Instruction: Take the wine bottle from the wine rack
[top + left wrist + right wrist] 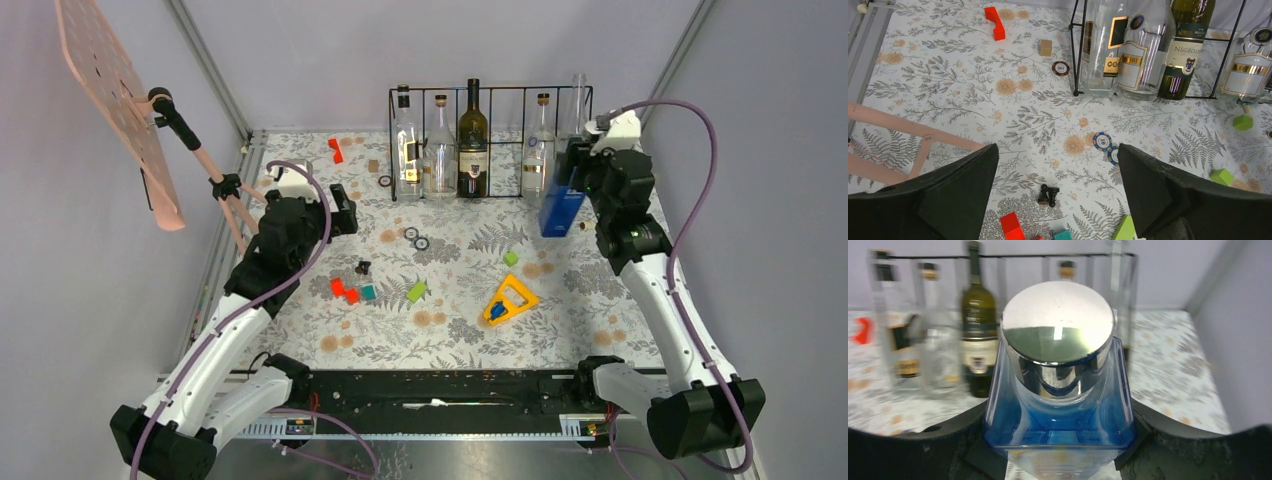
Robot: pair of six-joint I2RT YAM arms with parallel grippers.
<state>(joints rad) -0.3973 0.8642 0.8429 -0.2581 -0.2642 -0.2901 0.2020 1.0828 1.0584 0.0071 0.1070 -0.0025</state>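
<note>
The black wire wine rack (490, 88) stands at the back of the table, and a dark green wine bottle (472, 140) is upright in a middle bay. That bottle (1185, 45) and the rack's bars (1076, 50) also show in the left wrist view. My right gripper (572, 182) is shut on a blue square glass bottle (561, 210) with a silver cap (1058, 325), held up in front of the rack's right end. Its jaws (1058, 445) press both sides of the blue shoulder. My left gripper (1057, 155) hangs open over the mat, left of centre (342, 212), holding nothing.
Clear bottles (406, 150) (439, 155) (538, 150) fill other bays, a tall one (577, 100) at the right end. On the mat lie poker chips (1103, 141), black chess pieces (1048, 195), red blocks (344, 290), green blocks (416, 291) and a yellow triangle (510, 300). A pink stand (120, 100) leans at the left.
</note>
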